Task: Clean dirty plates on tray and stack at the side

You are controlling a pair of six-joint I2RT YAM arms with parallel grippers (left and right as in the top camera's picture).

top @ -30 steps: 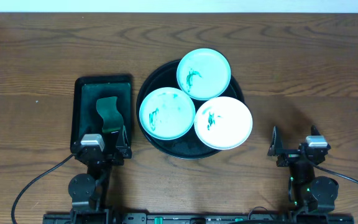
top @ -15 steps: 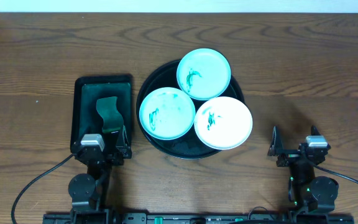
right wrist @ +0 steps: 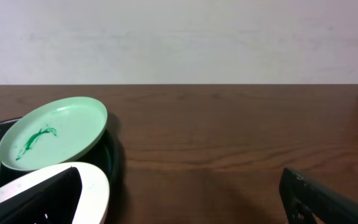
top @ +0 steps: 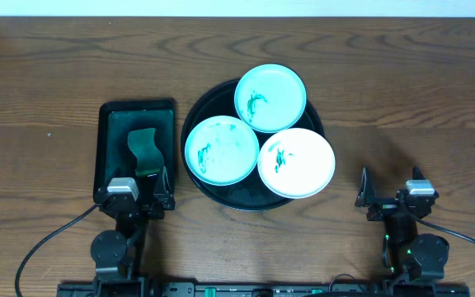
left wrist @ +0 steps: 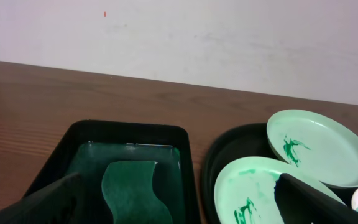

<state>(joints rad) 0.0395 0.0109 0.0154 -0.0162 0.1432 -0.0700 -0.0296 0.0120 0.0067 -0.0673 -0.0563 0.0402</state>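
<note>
Green-smeared plates (top: pixel 221 150) on tray (top: pixel 239 198) betw. left hand (top: pixel 134 183) & right hand (top: pixel 392 186), both wide-open, empty

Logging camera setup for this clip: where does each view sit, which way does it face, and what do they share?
Overhead: fixed above the table, looking straight down at the round black tray, its three plates and the sponge tray; left gripper and right gripper, both open, at the near edge.
Left wrist: low, facing the far wall over the sponge; its fingertips in the bottom corners.
Right wrist: low, facing the wall across the table; its fingertips likewise.
Shared: both wrist views catch the farthest plate.
</note>
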